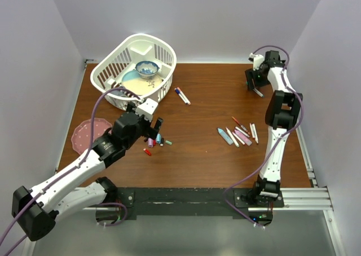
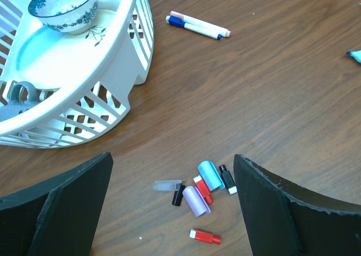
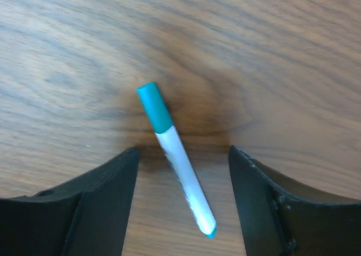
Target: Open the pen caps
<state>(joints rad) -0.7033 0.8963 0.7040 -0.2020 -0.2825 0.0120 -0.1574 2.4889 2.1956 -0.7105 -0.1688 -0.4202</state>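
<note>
Quick progress check from us. There's a little heap of loose caps (image 2: 196, 201) on the counter (image 2: 282, 98) just off the near side of the basket (image 2: 115, 78): red, purple, light blue, black and a clear one. So a good chunk of the job looks done.

The left end effector (image 2: 172, 171) hovers over that heap with its fingers spread wide, gripping nothing. Well away from the basket, out by the far corner, the right end effector (image 3: 183, 150) is spread too. A teal-capped pen (image 3: 179, 166) lies flat on the counter between its fingers, not pinched. That teal cap (image 3: 154, 106) is plainly on, so that's one left for sure.

A bunch of pens (image 1: 240, 135) lies well apart from the basket on the right arm's side. They're too small for us to be certain, but they look uncapped. Two more pens (image 2: 197, 25) sit near the basket, and we can't tell if those are capped. Our guess is mostly done, with a few to go.
</note>
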